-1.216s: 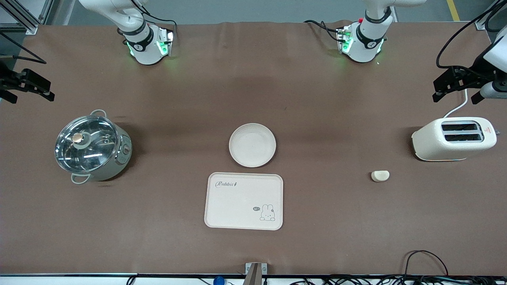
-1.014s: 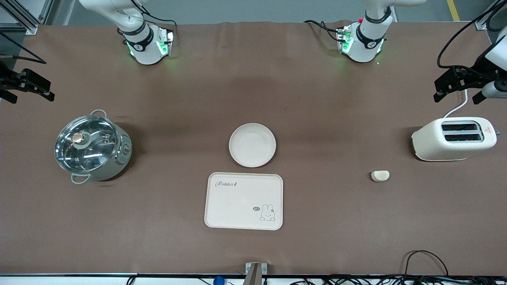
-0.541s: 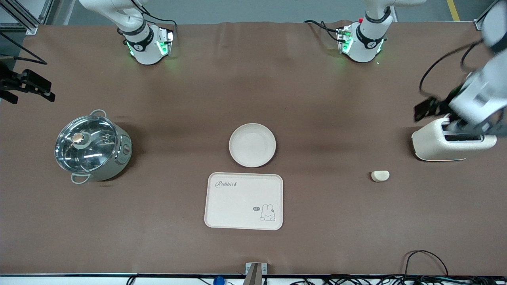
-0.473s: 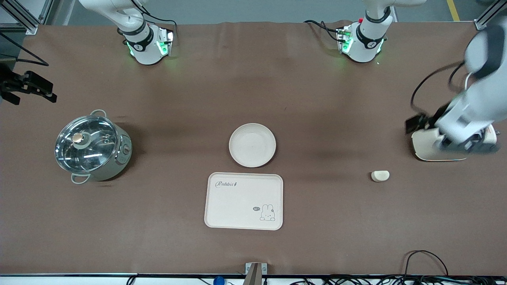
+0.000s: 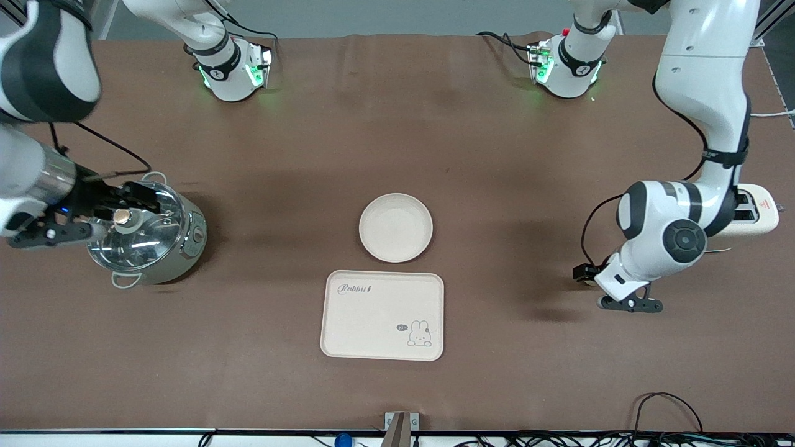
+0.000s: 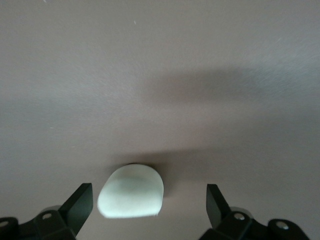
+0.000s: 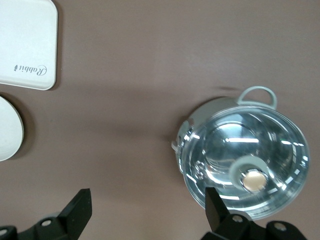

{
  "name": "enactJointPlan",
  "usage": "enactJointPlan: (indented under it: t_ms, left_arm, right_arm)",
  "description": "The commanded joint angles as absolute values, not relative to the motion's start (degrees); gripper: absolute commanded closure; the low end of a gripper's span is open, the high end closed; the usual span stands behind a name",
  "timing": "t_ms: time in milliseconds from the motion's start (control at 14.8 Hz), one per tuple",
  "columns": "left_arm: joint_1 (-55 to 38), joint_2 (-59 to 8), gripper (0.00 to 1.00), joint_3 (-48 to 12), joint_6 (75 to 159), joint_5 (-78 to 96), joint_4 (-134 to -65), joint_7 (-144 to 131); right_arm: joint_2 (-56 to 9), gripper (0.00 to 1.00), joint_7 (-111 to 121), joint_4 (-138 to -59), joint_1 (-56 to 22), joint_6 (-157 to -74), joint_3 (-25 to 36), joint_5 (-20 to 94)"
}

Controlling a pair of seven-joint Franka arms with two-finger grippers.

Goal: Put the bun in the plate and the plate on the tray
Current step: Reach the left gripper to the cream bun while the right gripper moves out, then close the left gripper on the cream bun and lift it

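The bun (image 6: 131, 192) lies on the brown table between the open fingers of my left gripper (image 6: 148, 206), which is low over it and not touching it. In the front view my left gripper (image 5: 605, 287) covers the bun. The round plate (image 5: 395, 227) sits empty at the table's middle. The Rabbit tray (image 5: 382, 315) lies empty beside it, nearer the front camera. My right gripper (image 5: 93, 214) is open and empty, up over the pot. The right wrist view shows my right gripper (image 7: 148, 207), a corner of the tray (image 7: 25, 42) and the plate's edge (image 7: 7, 130).
A steel pot with a glass lid (image 5: 144, 231) stands toward the right arm's end of the table, also in the right wrist view (image 7: 245, 157). A cream toaster (image 5: 754, 214) stands by the left arm's elbow. Cables (image 5: 664, 403) lie at the front edge.
My left arm swung in from the table's end, past the toaster, and came down around the bun. My right arm moved in from the table's edge to over the pot.
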State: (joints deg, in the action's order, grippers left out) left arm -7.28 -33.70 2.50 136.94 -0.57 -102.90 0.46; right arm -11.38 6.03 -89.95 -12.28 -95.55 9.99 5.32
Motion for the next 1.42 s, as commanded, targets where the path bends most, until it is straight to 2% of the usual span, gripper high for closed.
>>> enactJointPlan:
  t_ms: [0,135,203,338,541,743,811,1014,1216,1351]
  left_arm:
    - [-7.03,-31.02,0.01,2.64,140.36,-0.35,-108.1,1.23]
    - [-6.51,-31.81,0.09,2.64,141.84,-0.35,-108.37,2.62]
    - [-5.98,-32.16,0.17,2.55,142.9,-0.35,-108.46,5.68]
    - [-4.05,-32.96,0.35,2.29,144.66,-0.26,-108.46,9.3]
    - [-3.08,-33.4,0.69,1.32,145.11,0.26,-108.54,10.55]
    - [-2.64,-33.31,0.91,0.09,145.11,0.44,-108.54,10.55]
    - [-2.2,-33.05,0.96,-0.61,145.02,0.44,-108.63,10.63]
    - [-1.76,-30.69,1.0,-3.16,143.27,0.44,-108.46,10.11]
    - [-2.46,-26.9,1.0,-7.63,134.6,0.44,-105.48,3.04]
    - [-2.37,-26.81,1.0,-13.85,128.7,0.35,-102.67,-8.29]
  right_arm:
    - [-13.7,0.0,5.71,-89.56,-14.67,-97.72,10.2,7.11]
    - [-16.16,0.0,5.71,-89.47,-15.2,-99.22,10.11,8.34]
    - [-17.22,0.0,5.8,-89.56,-15.73,-100.45,10.11,8.78]
    - [-19.15,0.0,5.8,-89.56,-17.4,-102.74,10.11,9.93]
    - [-21.79,0.0,5.71,-89.47,-18.98,-104.23,10.11,11.86]
    - [-23.64,0.0,5.71,-89.47,-20.12,-105.03,10.11,12.83]
    - [-24.16,0.0,5.71,-89.47,-20.82,-105.2,10.11,12.83]
    - [-25.66,0.0,5.71,-89.47,-21.62,-107.05,10.11,15.28]
    - [-27.24,0.0,5.71,-89.3,-23.11,-107.14,10.11,16.52]
    - [-28.38,0.0,5.63,-88.33,-24.16,-107.14,10.11,17.22]
